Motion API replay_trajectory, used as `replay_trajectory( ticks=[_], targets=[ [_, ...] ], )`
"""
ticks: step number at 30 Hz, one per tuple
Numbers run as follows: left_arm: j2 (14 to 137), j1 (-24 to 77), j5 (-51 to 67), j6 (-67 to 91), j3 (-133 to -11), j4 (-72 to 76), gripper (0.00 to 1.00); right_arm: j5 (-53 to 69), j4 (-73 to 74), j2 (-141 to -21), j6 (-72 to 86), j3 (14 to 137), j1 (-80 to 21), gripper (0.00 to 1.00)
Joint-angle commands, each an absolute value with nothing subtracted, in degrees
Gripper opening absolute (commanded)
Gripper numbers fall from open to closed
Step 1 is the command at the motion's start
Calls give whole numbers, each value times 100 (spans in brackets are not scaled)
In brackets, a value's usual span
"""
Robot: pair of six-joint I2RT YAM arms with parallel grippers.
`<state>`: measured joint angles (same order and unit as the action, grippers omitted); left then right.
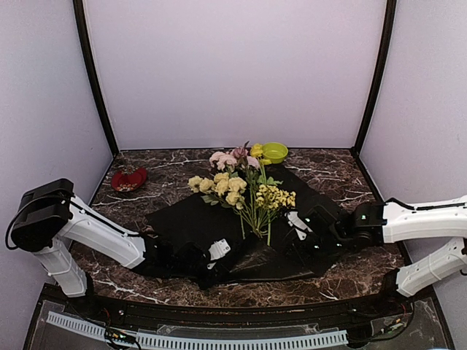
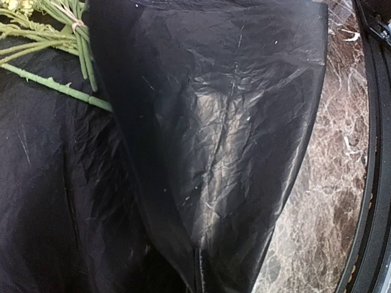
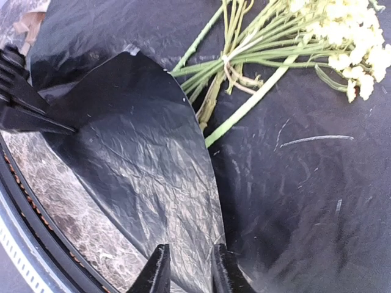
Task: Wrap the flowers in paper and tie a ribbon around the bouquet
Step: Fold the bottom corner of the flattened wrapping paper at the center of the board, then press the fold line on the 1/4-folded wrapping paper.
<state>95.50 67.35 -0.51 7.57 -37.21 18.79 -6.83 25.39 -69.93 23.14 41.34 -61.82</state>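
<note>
My left gripper [image 3: 61, 124] is clamped shut on a near corner of the paper [image 1: 186, 219], holding a glossy flap raised off the marbled table [image 1: 343, 273]. My right gripper [image 3: 190, 262] has its jaws slightly parted, with nothing between the fingers [image 3: 157, 271]. The rest of the sheet lies flat, and the flowers [image 1: 237, 186] rest on its middle, stems pointing toward me, just beside the raised fold

Pink and yellow flowers [image 1: 237, 182] lay mid-frame on the black crinkly paper [image 1: 190, 219], its lower edge lifted
</note>
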Motion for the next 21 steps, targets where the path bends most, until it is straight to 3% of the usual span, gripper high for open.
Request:
replay_trajectory(
  ticks=[1, 5, 9, 21],
  targets=[
    [9640, 6706, -140, 856, -3880, 1684, 0, -831, 2933, -6918, 2609, 4581, -6152, 25],
    [9653, 6706, -162, 849, -3902, 1674, 0, -172, 2663, -6777, 2852, 4601, -6161, 27],
    [9649, 6706, -199, 880, -3870, 1616, 0, 1307, 1195, -6842, 3404, 3948, -6178, 26],
    [9546, 6706, -125, 893, -3829, 1600, 0, 537, 1353, -7765, 4082, 3204, -6179, 20]
  ],
)
